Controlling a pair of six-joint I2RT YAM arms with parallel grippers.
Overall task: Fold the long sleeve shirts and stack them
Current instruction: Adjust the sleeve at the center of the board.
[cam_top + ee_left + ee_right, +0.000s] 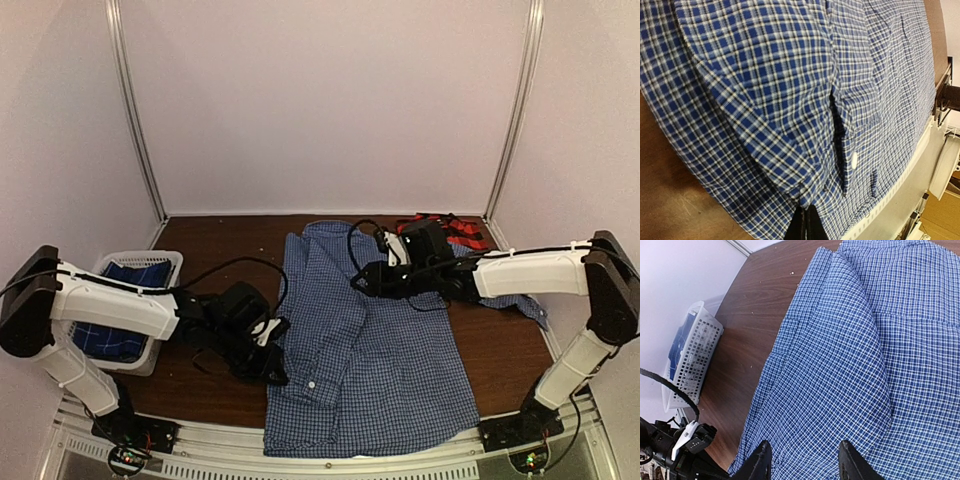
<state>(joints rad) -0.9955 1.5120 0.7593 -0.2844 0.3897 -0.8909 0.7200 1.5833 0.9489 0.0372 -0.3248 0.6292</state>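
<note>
Top view, shirt: the blue gingham shirt (pixel 390 340) lies spread on the middle of the table (pixel 210 250), collar far and hem at the near edge. One sleeve is laid in across the body on the left arm's side.
Top view, others: the red plaid shirt (pixel 445 228) is bunched at the far right. The darker blue plaid shirt (pixel 125 310) sits in the white basket (pixel 165 262) at left.
Top view, arms: the left gripper (pixel 268 352) is low at the gingham's side edge. The right gripper (pixel 368 280) is over the upper chest.
Left wrist, jaws: narrow, the fingers (pixel 801 225) nearly together where a folded edge runs down into them. They appear pinched on the cloth. The cuff with its white button (pixel 854 160) lies just beside.
Right wrist, jaws: wide apart, the fingers (pixel 760 462) bare with nothing between them, hovering over the gingham's folded side. The basket shows well apart at left.
Step in hand (judged): folding the gingham's side panel inward.
Doing it well: keep the fold line straight from shoulder to hem, let the right jaws pin or take the upper edge level with the left grip, and lay the sleeve flat without dragging the body.
</note>
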